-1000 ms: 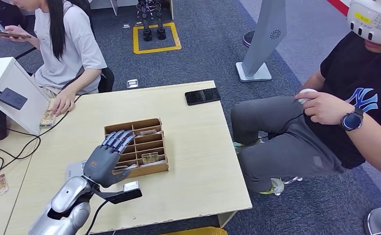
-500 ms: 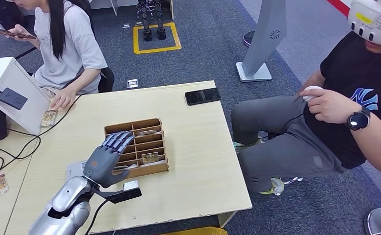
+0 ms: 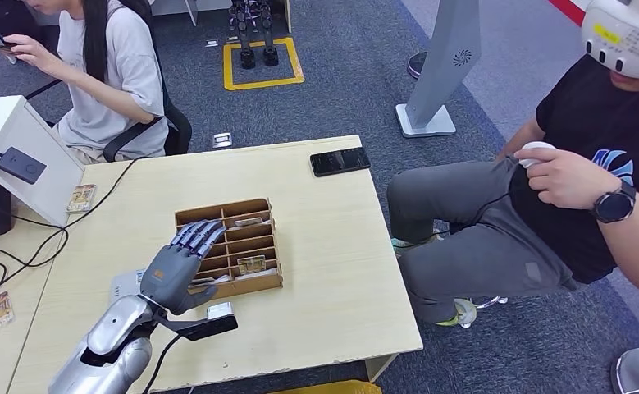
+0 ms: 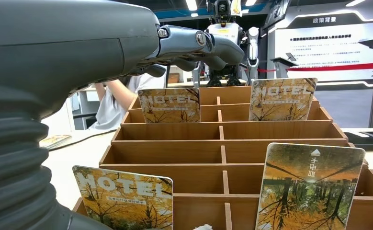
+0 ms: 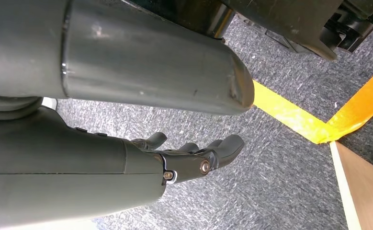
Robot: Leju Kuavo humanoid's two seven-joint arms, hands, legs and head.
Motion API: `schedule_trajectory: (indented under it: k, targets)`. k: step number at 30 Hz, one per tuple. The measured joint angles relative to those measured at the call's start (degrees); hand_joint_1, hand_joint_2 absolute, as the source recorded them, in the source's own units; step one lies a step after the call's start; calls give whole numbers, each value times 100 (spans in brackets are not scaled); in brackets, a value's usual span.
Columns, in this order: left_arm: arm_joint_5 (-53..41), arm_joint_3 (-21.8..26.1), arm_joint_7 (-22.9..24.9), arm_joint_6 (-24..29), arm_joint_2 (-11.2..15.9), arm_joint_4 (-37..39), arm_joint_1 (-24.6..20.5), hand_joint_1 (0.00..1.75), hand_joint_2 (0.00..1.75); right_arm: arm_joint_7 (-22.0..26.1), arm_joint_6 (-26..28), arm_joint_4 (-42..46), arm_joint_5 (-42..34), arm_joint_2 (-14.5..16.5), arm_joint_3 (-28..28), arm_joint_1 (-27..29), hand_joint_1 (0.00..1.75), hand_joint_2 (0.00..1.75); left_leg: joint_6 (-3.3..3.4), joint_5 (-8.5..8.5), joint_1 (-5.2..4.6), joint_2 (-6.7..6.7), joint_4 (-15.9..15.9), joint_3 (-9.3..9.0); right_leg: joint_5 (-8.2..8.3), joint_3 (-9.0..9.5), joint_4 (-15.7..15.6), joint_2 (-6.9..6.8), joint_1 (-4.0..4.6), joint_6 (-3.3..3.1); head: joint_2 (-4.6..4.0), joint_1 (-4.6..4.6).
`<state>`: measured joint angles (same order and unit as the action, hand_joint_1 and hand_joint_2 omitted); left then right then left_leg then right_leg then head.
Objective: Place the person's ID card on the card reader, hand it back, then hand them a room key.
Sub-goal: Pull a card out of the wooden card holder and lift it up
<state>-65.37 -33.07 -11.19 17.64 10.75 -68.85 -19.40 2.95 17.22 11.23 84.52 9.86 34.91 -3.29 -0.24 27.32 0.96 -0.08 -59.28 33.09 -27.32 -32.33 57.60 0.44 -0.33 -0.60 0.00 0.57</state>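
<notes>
One left hand [image 3: 178, 267], fingers spread and empty, hovers over the compartmented wooden tray [image 3: 268, 282]; upright printed hotel key cards [image 4: 169, 105] stand just beyond its fingertips.

Wooden key tray [image 3: 186, 217] sits mid-counter, with autumn-print MOTEL room key cards [image 4: 169, 105] standing upright in its slots. ID card [image 3: 80, 198] lies flat beside the white stand holding the black card reader [image 3: 20, 165].
</notes>
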Motion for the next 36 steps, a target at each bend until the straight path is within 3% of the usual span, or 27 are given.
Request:
schedule_trajectory:
  k: [14,22,36]
  targets:
    - [120,0,-69,-23,21,3,5,0,175,-12,-1,0,1,0,0,0,0,0,0,0,0,0,1,3,0,1,1,0,0,0,0,0]
    - [940,39,-468,-325,697,-620,357,0,175,-49,-7,0,11,0,49,38,0,0,-3,1,4,0,3,8,-4,-8,4,2,3,-4,0,-2]
    - [926,50,-511,-396,869,-828,457,0,175,-45,-7,0,20,0,90,36,0,0,-5,-4,3,0,2,10,0,-8,5,-1,2,-3,0,-1]
